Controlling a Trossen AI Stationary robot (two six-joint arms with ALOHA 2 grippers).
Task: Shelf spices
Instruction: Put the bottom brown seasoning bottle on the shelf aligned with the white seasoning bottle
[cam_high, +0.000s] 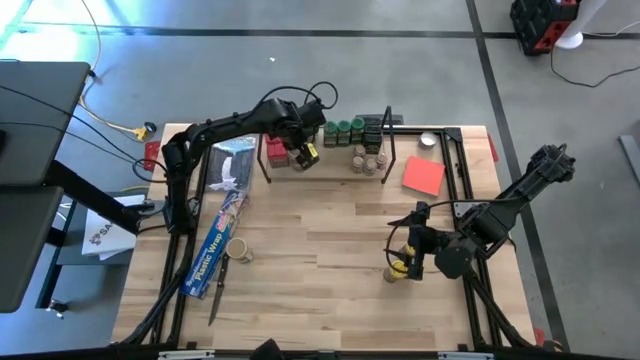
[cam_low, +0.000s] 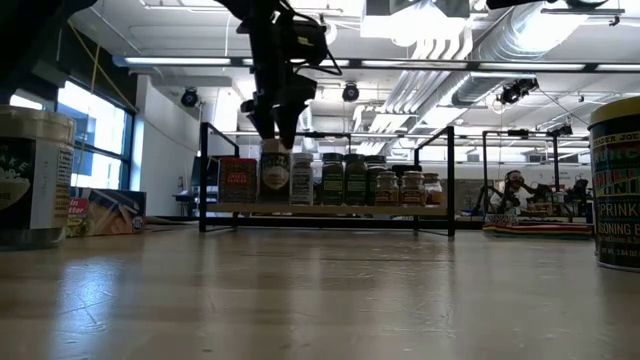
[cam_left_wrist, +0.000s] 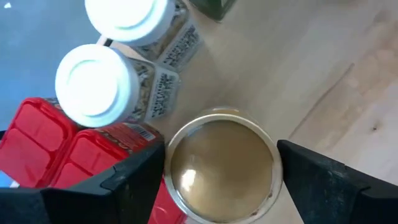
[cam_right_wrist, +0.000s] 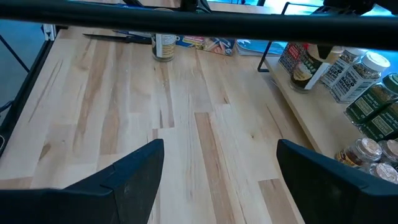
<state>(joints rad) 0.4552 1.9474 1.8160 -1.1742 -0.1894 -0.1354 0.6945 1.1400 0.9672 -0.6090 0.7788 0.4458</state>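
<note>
The shelf (cam_high: 345, 165) stands at the table's far side, with red tins (cam_left_wrist: 43, 143), white-lidded jars (cam_left_wrist: 93, 84) and green-lidded jars (cam_high: 343, 128) in a row on it. My left gripper (cam_high: 303, 152) is above the shelf's left part, fingers pointing down on either side of a tan-lidded jar (cam_left_wrist: 221, 165) that stands on the board. My right gripper (cam_right_wrist: 217, 180) hovers open over the near right of the table, next to a yellow-lidded jar (cam_high: 399, 269) standing there. Another jar (cam_high: 238, 250) stands on the near left of the table. My left gripper comes from above, pointing down, and has the tan-lidded jar's lid rim (cam_left_wrist: 177, 146) between its two fingers (cam_left_wrist: 134, 180), one on each side. The jar is upright with its base on the shelf board (cam_low: 330, 210), beside the red tins.
A long blue plastic-wrap box (cam_high: 215, 240) lies along the table's left side, with a thin dark tool (cam_high: 217, 300) near it. A flat red sheet (cam_high: 423, 175) and a small round tin (cam_high: 429, 139) lie at the far right. The middle of the tabletop (cam_high: 320, 230) is bare wood.
</note>
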